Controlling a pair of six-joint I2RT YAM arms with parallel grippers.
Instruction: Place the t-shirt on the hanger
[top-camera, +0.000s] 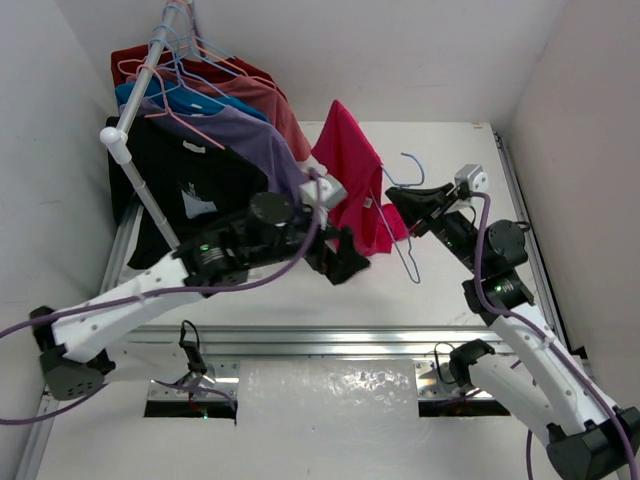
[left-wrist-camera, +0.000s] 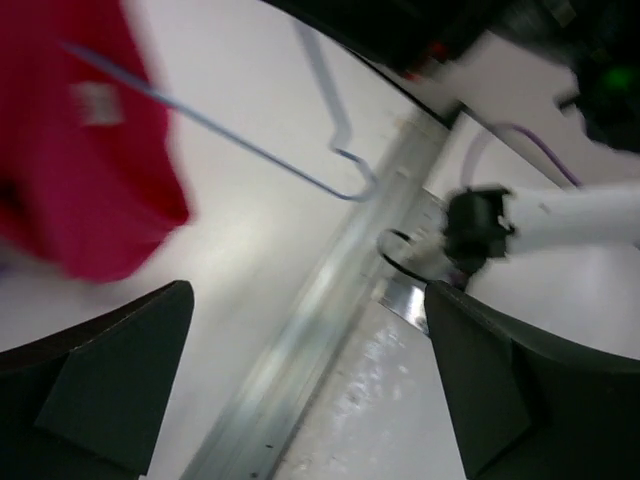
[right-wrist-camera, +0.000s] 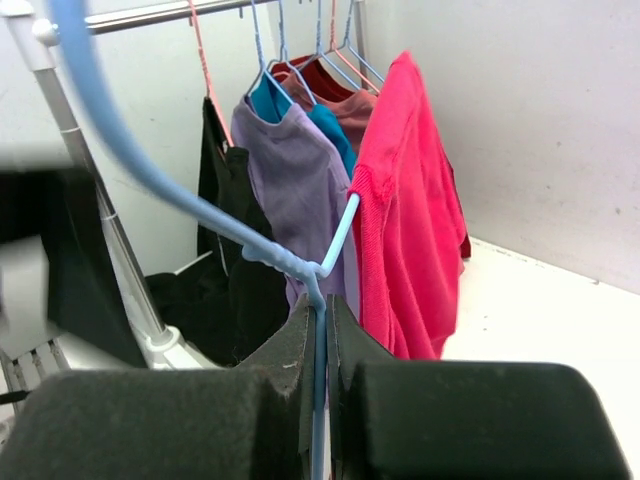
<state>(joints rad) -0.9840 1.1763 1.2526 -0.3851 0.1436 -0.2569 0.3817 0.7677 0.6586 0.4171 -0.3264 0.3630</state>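
The magenta-red t-shirt hangs draped over one arm of the light-blue wire hanger, above the white table. My right gripper is shut on the hanger; in the right wrist view its jaws pinch the blue wire just below the twisted neck, with the t-shirt hanging off the right arm of the hanger. My left gripper is open and empty, just below and left of the shirt. In the left wrist view it is spread wide, with the shirt and the hanger wire beyond it.
A clothes rack rod at the back left carries a black shirt, a purple shirt, a salmon shirt, teal and dark red shirts, and pink wire hangers. A metal rail runs along the table's near edge. White walls stand close on three sides.
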